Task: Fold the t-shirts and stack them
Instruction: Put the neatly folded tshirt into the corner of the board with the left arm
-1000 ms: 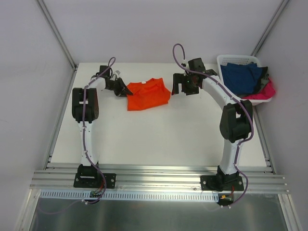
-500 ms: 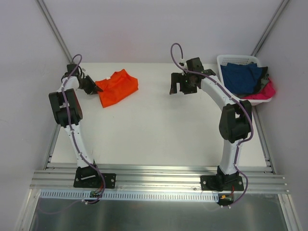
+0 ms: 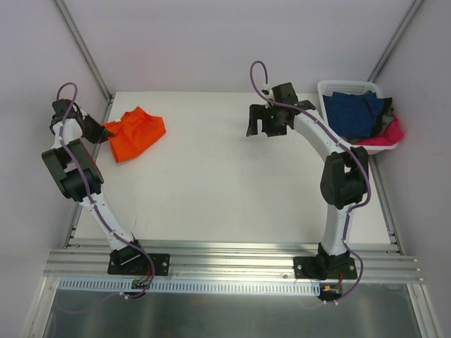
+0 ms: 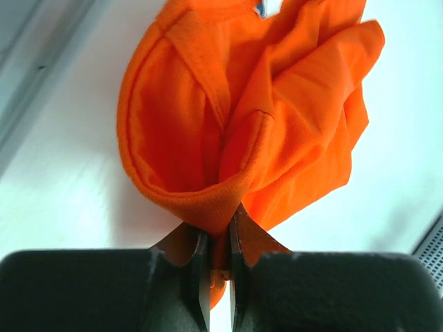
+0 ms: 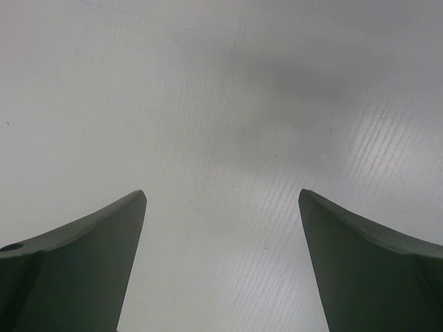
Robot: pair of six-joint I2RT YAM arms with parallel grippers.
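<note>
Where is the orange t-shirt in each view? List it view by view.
Top external: orange t-shirt bunched at the table's far-left corner, upper left of picture.
Left wrist: fills the centre and top.
Right wrist: not in it.
Shared landmark: the left gripper pinching its edge.

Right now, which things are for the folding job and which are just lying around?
For the job: bright orange cloth t-shirt, navy blue cloth t-shirt, hot pink cloth t-shirt.
Just lying about: white slotted plastic basket, holding the blue and pink ones.

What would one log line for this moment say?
left gripper: shut on orange shirt, far left of table | right gripper: open, empty | basket: navy shirt, pink shirt
</note>
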